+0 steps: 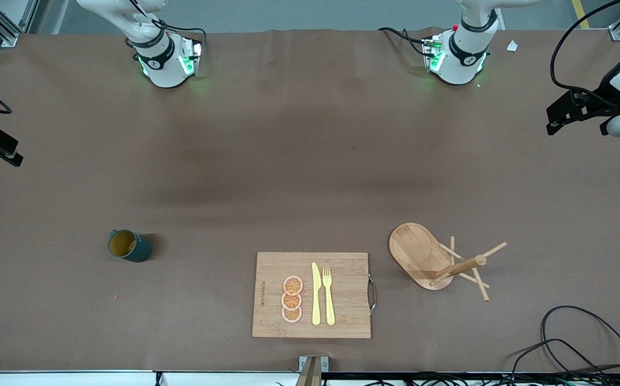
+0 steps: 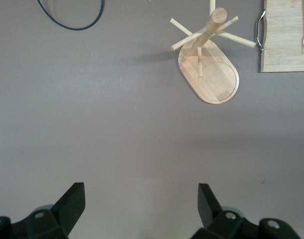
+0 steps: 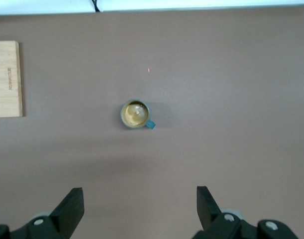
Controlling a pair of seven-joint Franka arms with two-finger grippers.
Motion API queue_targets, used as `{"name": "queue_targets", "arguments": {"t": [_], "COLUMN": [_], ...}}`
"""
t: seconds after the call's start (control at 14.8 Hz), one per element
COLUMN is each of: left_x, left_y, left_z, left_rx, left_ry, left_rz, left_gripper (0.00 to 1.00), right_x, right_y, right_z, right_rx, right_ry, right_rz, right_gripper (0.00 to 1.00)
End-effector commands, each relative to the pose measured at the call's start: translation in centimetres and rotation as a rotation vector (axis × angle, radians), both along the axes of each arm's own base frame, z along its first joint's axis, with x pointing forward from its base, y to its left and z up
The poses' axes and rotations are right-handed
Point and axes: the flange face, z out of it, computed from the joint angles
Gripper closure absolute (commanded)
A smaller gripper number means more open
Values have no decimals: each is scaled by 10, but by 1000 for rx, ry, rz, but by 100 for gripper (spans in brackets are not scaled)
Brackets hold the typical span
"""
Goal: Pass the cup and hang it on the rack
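Teal-green cup (image 1: 129,246) stands upright on the brown table (image 1: 299,161), lower left of the front view, toward the right arm's end and well apart from everything else. Rack (image 1: 438,260) sits lower right, toward the left arm's end, beside the cutting board (image 1: 312,295), which carries orange slices (image 1: 292,299), a knife (image 1: 316,294) and a fork (image 1: 329,295).

Right gripper (image 3: 139,211) hangs high over bare table w/ fingers spread wide, nothing between them; in its wrist view the cup (image 3: 136,114) lies straight ahead, roughly centred on the gap, mouth up, its small handle (image 3: 150,124) pointing off to one side. Left gripper (image 2: 142,206) is likewise wide and empty, waiting; the rack (image 2: 211,69) shows in the upper right of its view, off-centre.

Key relation: the cup is on the right arm's side, the rack on the left arm's, so the right arm is prob. the one to pick and the left the one to hang after a handover mid-table. The cup's axis is vertical, so a top-down grasp over the rim or across the body looks workable. Which way the handle points relative to the finger line is hard to judge at this height; it matters for the peg later.
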Motion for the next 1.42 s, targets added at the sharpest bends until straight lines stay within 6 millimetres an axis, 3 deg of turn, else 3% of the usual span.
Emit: {"name": "queue_targets", "arguments": {"t": [0.0,0.14,0.54,0.88,0.95,1.02,1.22,1.36], "left_x": [0,0,2,2,2,2,2,2], "left_y": [-4,-2,-10,-10,-10,-10,-9,-9], "left_z": [4,3,0,0,-1,-1,0,-1], "left_rx": [-11,-11,-10,-10,-10,-10,-10,-10], "left_ry": [-2,3,5,5,7,7,5,7], "left_rz": [-8,-14,-11,-8,-9,-9,-8,-8], "left_gripper": [0,0,0,0,0,0,0,0], "right_x": [45,53,102,117,114,109,106,108], "right_y": [30,37,52,55,50,47,48,47], "right_z": [-86,-103,-262,-374,-391,-401,-405,-402], "right_rx": [-1,1,49,76,75,75,74,74], "right_ry": [122,121,210,181,188,196,211,203], "right_rz": [32,52,-24,-70,-76,-82,-81,-82], "right_gripper": [0,0,0,0,5,21,68,88]}}
